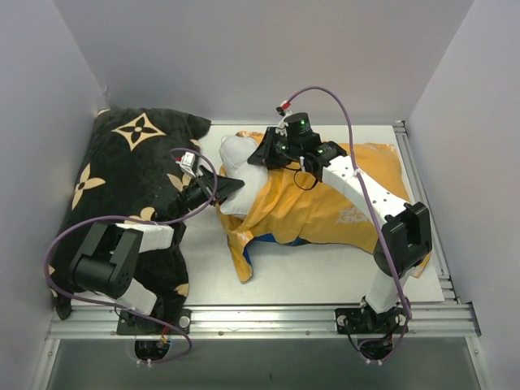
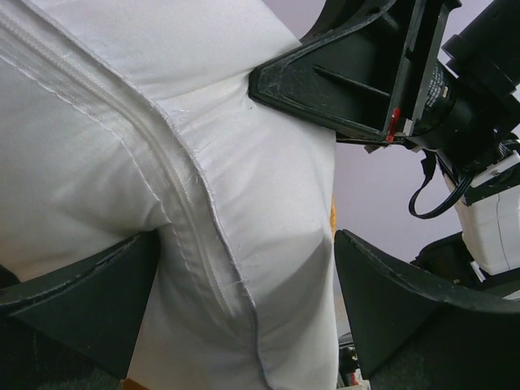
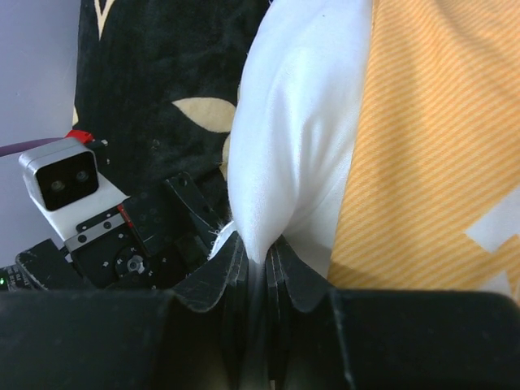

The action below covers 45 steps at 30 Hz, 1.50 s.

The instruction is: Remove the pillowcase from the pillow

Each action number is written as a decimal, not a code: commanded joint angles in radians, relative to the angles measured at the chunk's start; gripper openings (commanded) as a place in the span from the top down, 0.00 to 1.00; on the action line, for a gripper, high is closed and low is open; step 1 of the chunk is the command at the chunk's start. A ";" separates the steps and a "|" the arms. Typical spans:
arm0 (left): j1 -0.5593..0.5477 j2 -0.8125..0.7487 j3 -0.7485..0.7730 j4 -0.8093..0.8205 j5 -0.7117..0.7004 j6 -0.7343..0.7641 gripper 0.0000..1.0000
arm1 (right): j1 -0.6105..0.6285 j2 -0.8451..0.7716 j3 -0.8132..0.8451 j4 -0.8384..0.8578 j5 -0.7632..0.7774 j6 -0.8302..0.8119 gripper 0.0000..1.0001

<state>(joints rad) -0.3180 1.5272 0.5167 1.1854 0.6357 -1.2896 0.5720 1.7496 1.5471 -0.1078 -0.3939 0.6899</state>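
where the pillowcase (image 1: 325, 203) covers it, pillow (image 1: 236, 154) mostly hidden, blue side barely showing

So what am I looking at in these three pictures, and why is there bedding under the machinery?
Two robot arms are bolted to the near edge of a table. One picture looks down from above; the other two come from cameras on each arm's wrist. On the table lies a white pillow partly inside an orange-yellow pillowcase, turned so a bit of its blue side peeks out underneath. Beside it sits a black pillow with tan flower marks. The right gripper is shut, pinching the white pillow's fabric. The left gripper is wide open with the white pillow between its fingers.
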 commanded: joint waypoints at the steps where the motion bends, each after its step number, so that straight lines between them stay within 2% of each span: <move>1: -0.026 0.051 0.049 0.275 0.082 -0.077 0.03 | 0.028 -0.007 0.056 0.122 -0.049 0.031 1.00; 3: -0.041 0.077 0.068 0.264 0.082 -0.063 0.03 | 0.043 -0.007 0.050 0.117 -0.034 0.019 1.00; 7: -0.067 0.073 0.132 0.070 0.062 0.027 0.02 | 0.075 -0.001 0.047 0.112 -0.008 0.000 1.00; 12: -0.088 0.034 0.172 -0.065 0.033 0.136 0.03 | 0.100 0.021 0.056 0.112 0.000 0.017 1.00; 14: -0.102 0.045 0.203 -0.200 0.032 0.197 0.02 | 0.106 0.034 0.082 0.112 -0.010 0.011 1.00; 15: -0.102 0.050 0.197 -0.204 0.033 0.196 0.03 | 0.111 0.037 0.097 0.059 -0.002 0.004 1.00; 20: -0.098 0.048 0.210 -0.237 0.048 0.223 0.03 | 0.109 0.050 0.123 0.030 -0.052 -0.023 1.00; 22: -0.096 0.039 0.235 -0.320 0.050 0.252 0.14 | 0.106 0.048 0.128 0.001 -0.065 -0.041 0.98; 23: -0.096 0.028 0.243 -0.355 0.047 0.283 0.24 | 0.104 0.045 0.134 -0.018 -0.068 -0.065 0.94; 24: -0.095 0.022 0.256 -0.400 0.041 0.300 0.42 | 0.103 0.042 0.142 -0.050 -0.063 -0.081 0.89; 25: -0.095 0.019 0.275 -0.476 0.026 0.312 0.87 | 0.103 0.034 0.140 -0.067 -0.051 -0.096 0.73; 26: -0.095 0.011 0.282 -0.503 0.018 0.331 0.96 | 0.101 0.015 0.142 -0.082 -0.015 -0.107 0.64; 27: -0.093 0.005 0.290 -0.530 0.006 0.341 1.00 | 0.098 0.004 0.145 -0.116 0.004 -0.128 0.56; 29: -0.093 -0.022 0.313 -0.663 -0.060 0.380 1.00 | 0.088 -0.030 0.159 -0.159 0.071 -0.144 0.40; 32: -0.093 -0.068 0.332 -0.814 -0.157 0.415 1.00 | 0.074 -0.096 0.198 -0.259 0.174 -0.203 0.26; 36: -0.099 -0.113 0.371 -0.954 -0.269 0.460 1.00 | 0.040 -0.191 0.208 -0.398 0.329 -0.220 0.23; 37: -0.101 -0.116 0.378 -1.001 -0.284 0.469 1.00 | 0.034 -0.214 0.159 -0.414 0.354 -0.227 0.24; 41: -0.101 -0.133 0.373 -1.014 -0.300 0.464 1.00 | 0.020 -0.331 -0.017 -0.432 0.440 -0.205 0.27; 45: -0.104 -0.139 0.390 -1.021 -0.297 0.463 1.00 | 0.022 -0.273 -0.036 -0.460 0.445 -0.207 0.32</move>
<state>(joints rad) -0.4194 1.4326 0.8444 0.1848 0.3656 -0.8524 0.5915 1.3907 1.5452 -0.5056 -0.0055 0.4915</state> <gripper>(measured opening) 0.106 0.685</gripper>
